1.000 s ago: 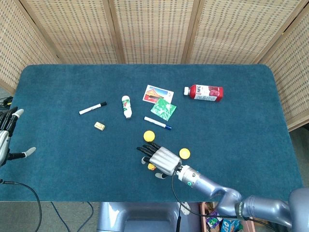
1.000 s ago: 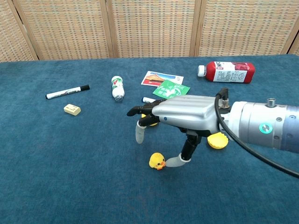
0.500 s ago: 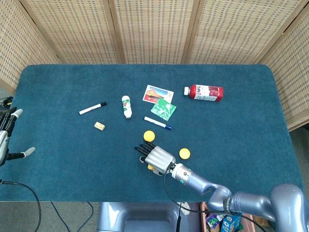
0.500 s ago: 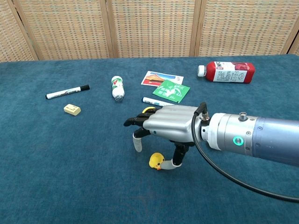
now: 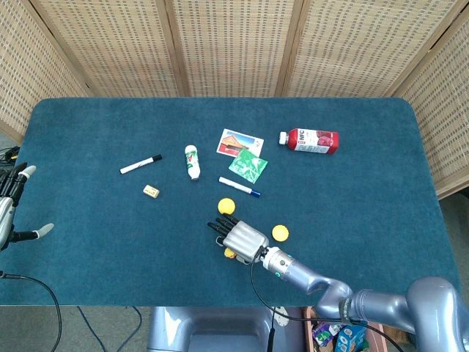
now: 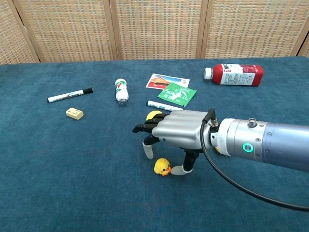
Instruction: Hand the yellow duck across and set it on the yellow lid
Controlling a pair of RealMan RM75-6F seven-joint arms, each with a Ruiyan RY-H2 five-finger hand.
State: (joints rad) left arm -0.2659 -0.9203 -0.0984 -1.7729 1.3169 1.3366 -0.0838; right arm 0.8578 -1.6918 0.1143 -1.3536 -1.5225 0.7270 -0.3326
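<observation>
In the head view, the right hand (image 5: pixel 239 237) lies low over the blue bench (image 5: pixel 88 227), palm down, its dark fingers spread. A bit of the duck (image 5: pixel 229 254) shows at its near edge. One yellow lid (image 5: pixel 226 206) lies just beyond the fingertips, another lid (image 5: pixel 279 233) just to the side of the wrist. The left hand (image 5: pixel 11 207) is at the far left edge, fingers apart, holding nothing.

In the chest view, the right hand (image 6: pixel 176 131) hovers over the duck (image 6: pixel 162 167), which sits on the bench. The thumb reaches down just beside the duck; I cannot tell if it touches. The fingers are not closed around it.
</observation>
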